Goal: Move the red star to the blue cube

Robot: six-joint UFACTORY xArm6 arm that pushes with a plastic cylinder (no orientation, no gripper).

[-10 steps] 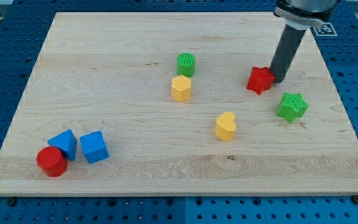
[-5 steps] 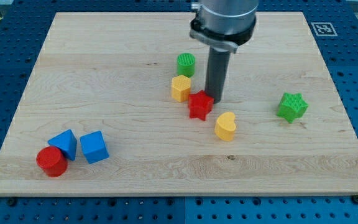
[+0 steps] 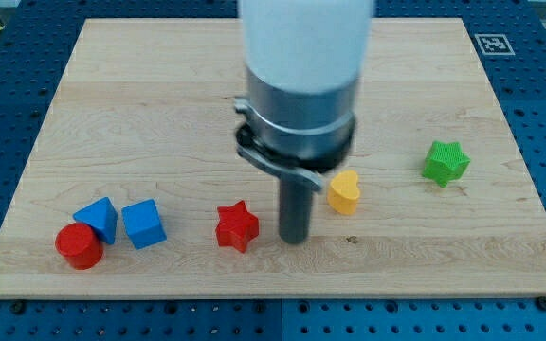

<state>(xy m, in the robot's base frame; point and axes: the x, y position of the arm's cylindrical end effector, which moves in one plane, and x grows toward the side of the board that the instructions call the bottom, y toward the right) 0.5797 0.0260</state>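
Observation:
The red star lies on the wooden board near the view's bottom, left of centre. The blue cube sits further to the view's left, about a hundred pixels from the star. My tip rests on the board just to the right of the red star, with a small gap between them. The arm's body hides the middle of the board.
A blue triangular block and a red cylinder sit just left of the blue cube. A yellow heart-like block lies right of the rod. A green star is at the view's right.
The red star has been pushed far toward the view's lower left, from the upper right toward the blue cube. My tip followed it. The green cylinder and yellow block are now hidden behind the arm.

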